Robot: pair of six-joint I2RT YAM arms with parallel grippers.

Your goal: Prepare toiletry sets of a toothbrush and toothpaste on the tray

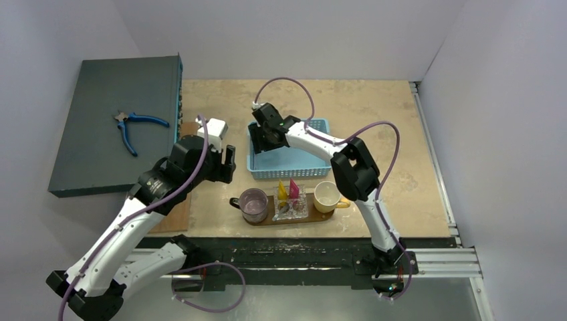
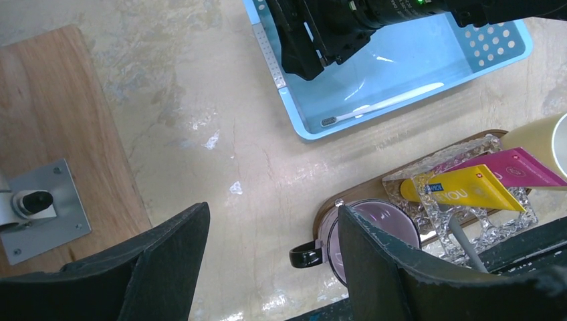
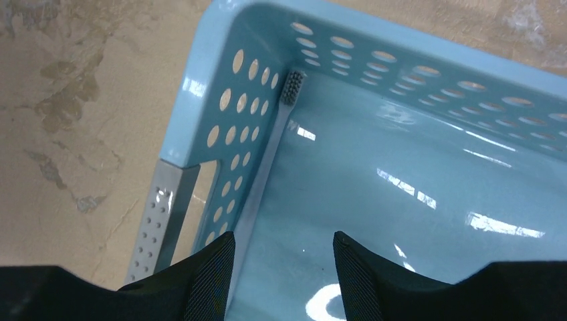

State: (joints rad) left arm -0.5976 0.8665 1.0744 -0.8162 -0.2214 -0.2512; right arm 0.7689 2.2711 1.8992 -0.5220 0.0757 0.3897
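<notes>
On the tray point(image 2: 364, 190) at the worktop's point(image 1: 401, 134) near edge, the yellow toothpaste tube point(image 2: 461, 189) and the pink toothpaste tube point(image 2: 515, 167) stand in a glass dish point(image 2: 461, 148). Just left, the left hand point(image 2: 272, 210) hovers open and empty. Farther back, the right hand point(image 3: 282, 237), fingers apart and gripping nothing, hangs over the blue basket point(image 3: 220, 73), where the toothbrush point(image 3: 264, 167) lies along a wall.

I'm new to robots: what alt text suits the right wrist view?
The right hand, fingers apart, hangs over a pale toothbrush lying along the inside wall of a blue basket on a beige table.
</notes>
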